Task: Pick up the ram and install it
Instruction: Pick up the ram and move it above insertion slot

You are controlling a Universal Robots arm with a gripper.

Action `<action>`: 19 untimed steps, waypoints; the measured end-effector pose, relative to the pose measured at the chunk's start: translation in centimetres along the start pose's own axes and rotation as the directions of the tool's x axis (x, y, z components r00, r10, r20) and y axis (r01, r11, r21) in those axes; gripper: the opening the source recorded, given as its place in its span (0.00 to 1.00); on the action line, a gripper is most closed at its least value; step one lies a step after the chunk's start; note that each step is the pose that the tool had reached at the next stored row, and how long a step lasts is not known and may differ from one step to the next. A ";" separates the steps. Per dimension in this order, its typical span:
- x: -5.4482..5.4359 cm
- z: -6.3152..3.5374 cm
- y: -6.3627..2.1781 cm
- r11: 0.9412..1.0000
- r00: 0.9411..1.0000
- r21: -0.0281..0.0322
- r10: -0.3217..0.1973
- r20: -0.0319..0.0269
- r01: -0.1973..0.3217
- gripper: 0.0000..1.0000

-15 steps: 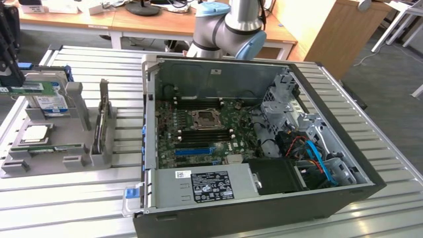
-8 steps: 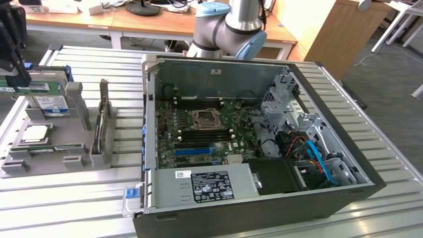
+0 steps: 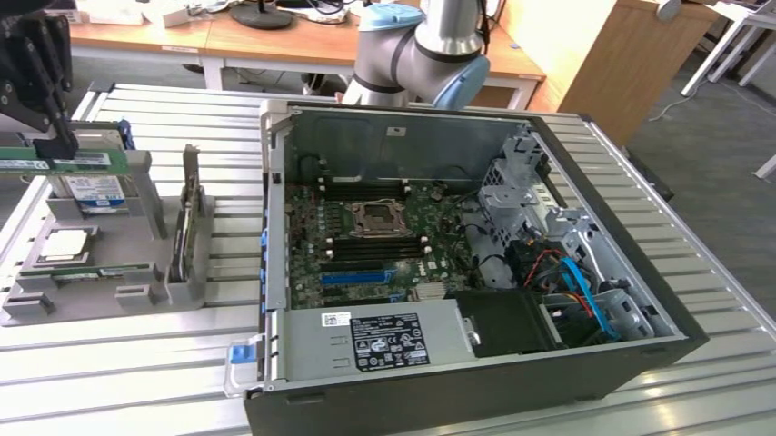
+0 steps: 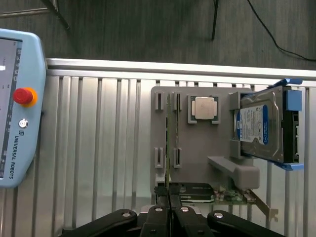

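The ram (image 3: 75, 162) is a narrow green stick with a white label. It hangs level above the grey fixture (image 3: 73, 302) at the exterior view's left, with my black gripper (image 3: 54, 153) shut on it from above. In the wrist view the ram (image 4: 169, 143) appears edge-on as a thin line running out from between my closed fingertips, where my gripper (image 4: 169, 203) pinches it over the fixture (image 4: 197, 143). The open computer case (image 3: 274, 227) lies to the exterior view's right, its motherboard (image 3: 401, 204) facing up with black slots (image 3: 376, 243) below the processor socket.
On the fixture sit a silver drive with a blue-white label (image 3: 94, 191) (image 4: 259, 126), a square processor chip (image 3: 67, 243) (image 4: 204, 107) and an upright card (image 3: 188, 227). A thin green strip (image 3: 122, 271) lies in the fixture's slot next to the chip. A teach pendant (image 4: 17, 103) rests beside it. The arm's base (image 3: 424, 54) stands behind the case.
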State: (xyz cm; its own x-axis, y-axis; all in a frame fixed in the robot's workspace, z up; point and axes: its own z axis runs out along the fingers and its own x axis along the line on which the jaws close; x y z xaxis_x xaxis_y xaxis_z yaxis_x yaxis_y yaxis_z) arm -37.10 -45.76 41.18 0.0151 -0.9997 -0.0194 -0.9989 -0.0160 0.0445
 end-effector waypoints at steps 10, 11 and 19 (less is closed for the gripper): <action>0.0 -0.07 -1.67 1.000 1.000 0.000 -0.001 0.000 0.001 0.12; 0.0 -0.09 -1.89 1.000 1.000 0.000 -0.001 0.000 0.001 0.12; 0.1 -0.15 -3.50 1.000 1.000 0.000 -0.001 0.000 0.001 0.12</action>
State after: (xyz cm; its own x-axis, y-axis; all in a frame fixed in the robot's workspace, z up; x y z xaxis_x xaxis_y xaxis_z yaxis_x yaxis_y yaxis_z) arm -33.60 -45.76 41.18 0.0158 -0.9997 -0.0194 -0.9989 -0.0167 0.0446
